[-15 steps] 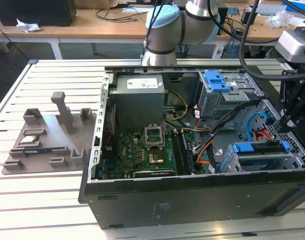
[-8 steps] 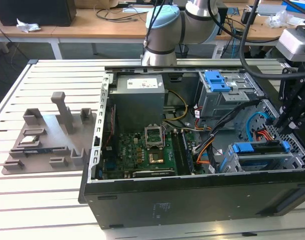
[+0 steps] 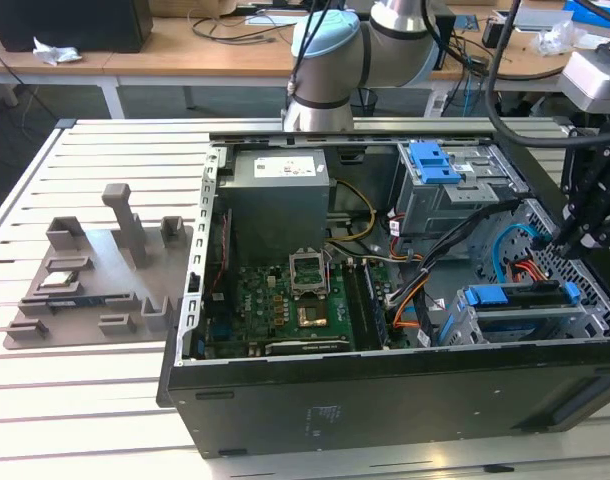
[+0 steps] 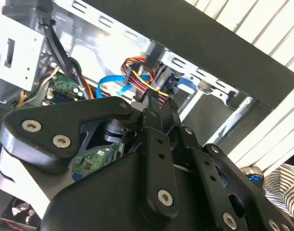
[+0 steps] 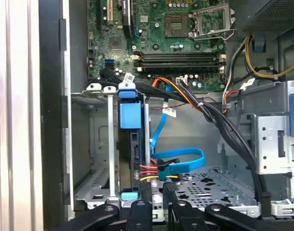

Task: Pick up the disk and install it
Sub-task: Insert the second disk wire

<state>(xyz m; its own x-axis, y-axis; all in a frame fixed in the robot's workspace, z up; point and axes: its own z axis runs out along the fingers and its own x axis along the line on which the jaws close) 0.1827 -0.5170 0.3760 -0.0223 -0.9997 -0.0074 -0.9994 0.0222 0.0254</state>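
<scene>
Your end effector (image 3: 575, 235) hangs at the open computer case (image 3: 385, 400) on the slatted desk (image 3: 95, 400), at the exterior view's right, just above the lower drive cage (image 3: 525, 320). The disk (image 3: 520, 296) already sits in that cage: in the exterior view its blue carrier runs along the cage top, and in the first wrist view it stands on edge in the slot, blue tab (image 5: 130, 114) facing out, with red, yellow and blue cables (image 5: 173, 166) bunched at its far end. The end effector is slightly open; its black linkages crowd the second wrist view, and nothing shows between them. Judging by this, the pickup and the insertion look done, while full seating and cable connection cannot be confirmed from here. The blue bracket (image 3: 435, 162) atop the upper cage stays apart from the work, and the grey fixture (image 3: 95, 275) on the desk stands well away.
</scene>
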